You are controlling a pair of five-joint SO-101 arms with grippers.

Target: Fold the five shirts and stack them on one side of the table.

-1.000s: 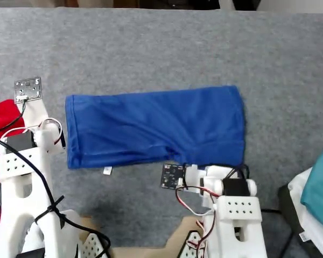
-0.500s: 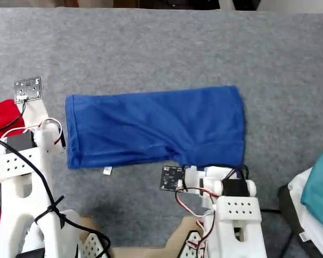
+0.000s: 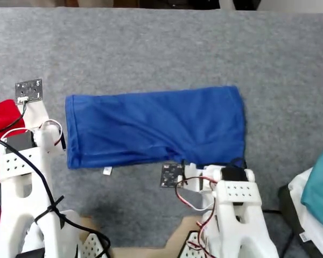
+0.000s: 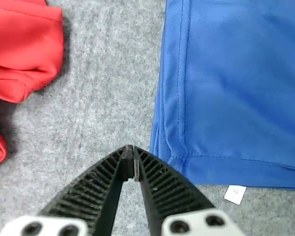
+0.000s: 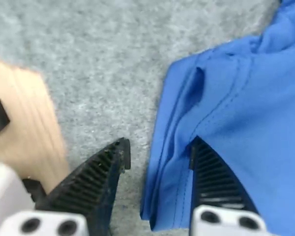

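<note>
R gripper (image 5: 158, 146) is straddling edge of blue shirt (image 3: 156, 126), jaws wide, holding nothing; L gripper (image 4: 129, 150) is sitting closed, empty, beside it.

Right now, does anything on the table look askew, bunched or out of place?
Minor only. The blue shirt lies flat, but its near hem is bunched into folds where the open right end effector straddles it, and a white tag sticks out at its other near corner. No damage shows.
</note>
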